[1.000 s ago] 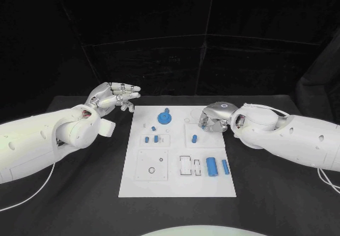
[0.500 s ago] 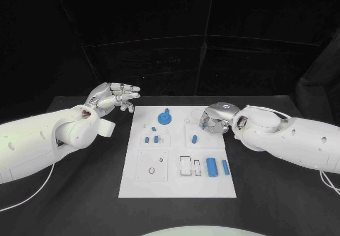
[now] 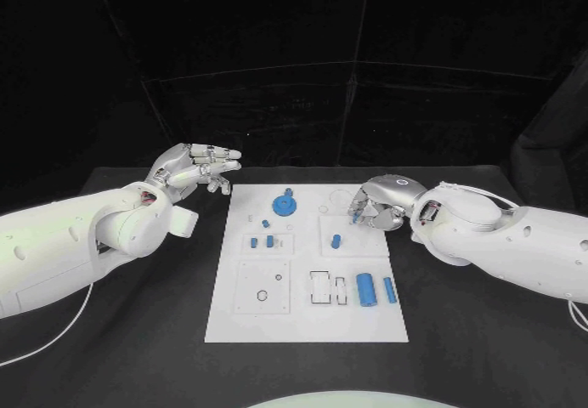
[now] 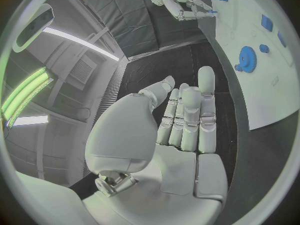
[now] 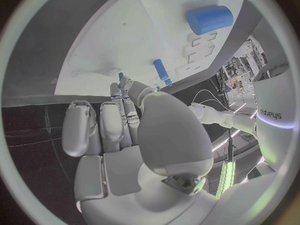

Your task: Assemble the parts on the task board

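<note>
Blue cylinder (image 3: 365, 288) and slim bar (image 3: 390, 289) lie nearest on the task board (image 3: 309, 316), pegs (image 3: 261, 241) mid-board, gear (image 3: 285, 205) farther back; right hand (image 3: 371, 206) pinches a small blue part (image 3: 357, 217) over the board's far right edge, left hand (image 3: 196, 171), loosely curled, holds nothing off its far left corner

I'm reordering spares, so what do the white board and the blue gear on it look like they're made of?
The board looks like matte white plastic: flat, even colour, no glare, with cut-out recesses. The gear looks like moulded or printed plastic: uniform solid blue, dull surface, no metallic shine. Neither can be confirmed from looks alone.
</note>
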Robot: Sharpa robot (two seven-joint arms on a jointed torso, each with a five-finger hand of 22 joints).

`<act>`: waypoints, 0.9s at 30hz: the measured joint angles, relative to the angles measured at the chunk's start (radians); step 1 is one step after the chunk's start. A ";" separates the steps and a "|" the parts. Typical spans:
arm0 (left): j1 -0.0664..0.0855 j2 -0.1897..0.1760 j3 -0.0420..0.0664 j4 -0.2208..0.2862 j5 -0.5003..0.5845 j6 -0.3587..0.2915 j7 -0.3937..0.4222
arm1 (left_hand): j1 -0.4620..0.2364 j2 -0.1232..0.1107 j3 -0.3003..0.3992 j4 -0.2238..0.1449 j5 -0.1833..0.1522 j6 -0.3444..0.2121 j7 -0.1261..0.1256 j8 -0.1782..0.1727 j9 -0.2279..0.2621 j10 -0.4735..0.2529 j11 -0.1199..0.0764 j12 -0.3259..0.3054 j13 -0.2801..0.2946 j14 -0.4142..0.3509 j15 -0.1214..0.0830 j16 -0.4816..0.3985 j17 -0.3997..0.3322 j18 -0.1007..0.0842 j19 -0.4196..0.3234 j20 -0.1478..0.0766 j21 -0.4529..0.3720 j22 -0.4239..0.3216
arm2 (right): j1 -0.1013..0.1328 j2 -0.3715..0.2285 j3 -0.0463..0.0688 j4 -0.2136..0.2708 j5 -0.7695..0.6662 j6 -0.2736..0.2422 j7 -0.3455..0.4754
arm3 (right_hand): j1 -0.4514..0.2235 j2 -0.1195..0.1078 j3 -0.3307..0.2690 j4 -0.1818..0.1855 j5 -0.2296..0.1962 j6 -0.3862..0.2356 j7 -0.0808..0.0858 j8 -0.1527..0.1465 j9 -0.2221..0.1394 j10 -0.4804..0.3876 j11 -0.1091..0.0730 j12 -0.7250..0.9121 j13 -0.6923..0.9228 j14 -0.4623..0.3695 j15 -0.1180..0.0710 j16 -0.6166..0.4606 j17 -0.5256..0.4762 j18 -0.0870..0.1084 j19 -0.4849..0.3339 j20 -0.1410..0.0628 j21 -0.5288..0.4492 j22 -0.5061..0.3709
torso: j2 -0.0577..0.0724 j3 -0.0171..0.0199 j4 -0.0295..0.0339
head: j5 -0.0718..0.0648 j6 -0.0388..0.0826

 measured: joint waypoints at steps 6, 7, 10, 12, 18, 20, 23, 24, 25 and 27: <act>0.000 0.000 0.000 -0.001 0.000 0.000 -0.002 | 0.000 0.000 0.000 0.000 0.000 0.000 0.000 0.000 0.000 0.000 0.000 0.000 0.000 0.000 0.000 0.000 0.000 0.000 0.000 0.000 0.000 0.000 | 0.009 -0.031 0.012 0.086 0.033 -0.013 -0.003 | -0.001 -0.001 0.002 -0.002 0.000 0.000 0.000 0.000 0.000 0.000 0.000 0.000 0.000 0.000 0.000 0.000 0.000 0.000 0.000 0.000 0.000 0.001 | 0.000 -0.0002 -0.0001 | 0.003 0.000; 0.000 0.000 0.000 -0.001 0.000 0.000 -0.002 | 0.000 0.000 0.000 0.000 0.000 0.000 0.000 0.000 0.000 0.000 0.000 0.000 0.000 0.000 0.000 0.000 0.000 0.000 0.000 0.000 0.000 0.000 | 0.010 -0.031 0.015 0.099 0.037 -0.015 -0.004 | -0.004 -0.004 0.003 -0.003 0.000 0.000 0.000 0.000 0.000 0.000 0.000 0.000 0.000 0.000 0.000 0.000 0.000 0.000 0.000 0.000 0.000 0.001 | 0.000 -0.0002 -0.0001 | 0.005 0.001; 0.000 0.000 0.000 0.000 0.000 0.000 -0.003 | 0.000 0.000 0.000 0.000 0.000 0.000 0.000 0.000 0.000 0.000 0.000 0.000 0.000 0.000 0.000 0.000 0.000 0.000 0.000 0.000 0.000 0.000 | 0.013 -0.020 0.020 0.139 0.045 -0.026 -0.004 | -0.004 -0.004 0.006 -0.001 0.000 0.000 0.000 0.000 0.000 0.000 0.000 -0.004 0.000 0.000 0.000 0.000 -0.001 0.000 0.000 0.000 0.000 0.001 | 0.000 -0.0001 -0.0007 | 0.008 0.004; 0.000 0.002 0.000 0.001 0.000 0.000 -0.003 | 0.000 0.000 0.000 0.000 0.000 0.000 0.000 0.000 0.000 0.000 0.000 0.000 0.000 0.000 0.000 0.000 0.000 0.000 0.000 0.000 0.000 0.000 | 0.013 -0.009 0.022 0.158 0.046 -0.032 -0.004 | -0.004 -0.004 0.006 -0.001 0.000 0.000 0.000 0.000 0.000 0.000 0.000 -0.004 0.000 0.000 0.000 0.000 -0.001 0.000 0.000 0.000 0.000 0.001 | 0.000 -0.0001 -0.0007 | 0.009 0.005; 0.000 0.007 0.000 0.007 0.001 0.000 -0.004 | 0.000 0.000 0.000 0.000 0.000 0.000 0.000 0.000 0.000 0.000 0.000 0.000 0.000 0.000 0.000 0.000 0.000 0.000 0.000 0.000 0.000 0.000 | 0.013 0.051 0.023 0.191 0.024 -0.051 -0.005 | -0.004 -0.004 0.008 -0.003 0.000 0.000 0.000 0.000 0.000 0.000 0.000 -0.004 0.000 0.000 0.000 0.003 -0.001 0.000 0.000 0.000 0.000 0.001 | 0.001 -0.0005 0.0007 | 0.022 0.003; 0.000 0.009 0.000 0.007 0.001 0.000 -0.004 | 0.000 0.000 0.000 0.000 0.000 0.000 0.000 0.000 0.000 0.000 0.000 0.000 0.000 0.000 0.000 0.000 0.000 0.000 0.000 0.000 0.000 0.000 | 0.013 0.067 0.023 0.192 0.016 -0.053 -0.005 | -0.004 -0.004 0.009 -0.003 0.000 0.000 0.000 0.000 0.000 0.000 0.000 -0.004 0.000 0.000 0.000 0.004 -0.001 0.000 0.000 0.000 0.000 0.001 | 0.001 -0.0005 0.0013 | 0.026 0.002; 0.000 0.013 0.000 0.008 0.001 0.000 -0.004 | 0.000 0.000 0.000 0.000 0.000 0.000 0.000 0.000 -0.001 0.000 0.000 0.000 0.000 0.000 0.000 0.000 0.000 0.000 0.000 0.000 0.000 0.000 | 0.013 0.105 0.023 0.185 0.000 -0.055 -0.005 | -0.007 -0.007 0.009 -0.003 0.000 0.000 0.000 0.000 0.000 0.000 0.000 -0.004 0.000 0.000 0.000 0.004 -0.002 0.000 0.000 0.000 0.000 0.001 | 0.001 -0.0005 0.0034 | 0.031 -0.002; 0.000 0.013 0.000 0.008 0.001 0.000 -0.004 | 0.000 0.000 0.000 0.000 0.000 0.000 0.000 0.000 -0.001 0.000 0.000 0.000 0.000 0.000 0.000 0.000 0.000 0.000 0.000 0.000 0.000 0.000 | 0.011 0.118 0.022 0.180 -0.006 -0.055 -0.005 | -0.012 -0.004 0.010 -0.002 0.000 -0.001 0.000 0.000 0.000 0.000 0.000 -0.004 0.000 0.000 0.000 0.004 -0.003 0.000 0.000 0.000 0.000 0.001 | 0.001 -0.0006 0.0037 | 0.033 -0.003; 0.000 0.014 0.000 0.008 0.001 0.000 -0.004 | 0.000 0.000 0.000 0.000 0.000 0.000 0.000 0.000 -0.001 0.000 0.000 0.000 0.000 0.000 0.000 0.000 0.000 0.000 0.000 0.000 0.000 0.000 | 0.010 0.130 0.019 0.176 -0.012 -0.054 -0.005 | -0.012 -0.004 0.012 -0.001 0.000 -0.001 0.000 0.000 -0.001 0.000 0.000 -0.004 0.000 0.000 0.000 0.004 -0.004 0.000 0.000 0.000 0.000 0.001 | 0.001 -0.0007 0.0038 | 0.036 -0.005; 0.000 0.016 0.000 0.009 0.001 0.000 -0.004 | 0.000 0.000 0.000 0.000 0.000 0.000 0.000 0.000 -0.001 0.000 0.000 0.003 0.000 0.000 0.000 0.000 0.000 0.000 0.000 0.000 0.000 0.000 | 0.004 0.154 0.004 0.164 -0.027 -0.053 -0.005 | -0.013 -0.003 0.012 -0.001 0.000 -0.001 0.000 -0.002 -0.001 0.000 0.000 -0.004 0.000 0.000 0.000 0.004 -0.004 0.000 0.000 0.000 0.000 0.001 | 0.001 -0.0008 0.0038 | 0.042 -0.008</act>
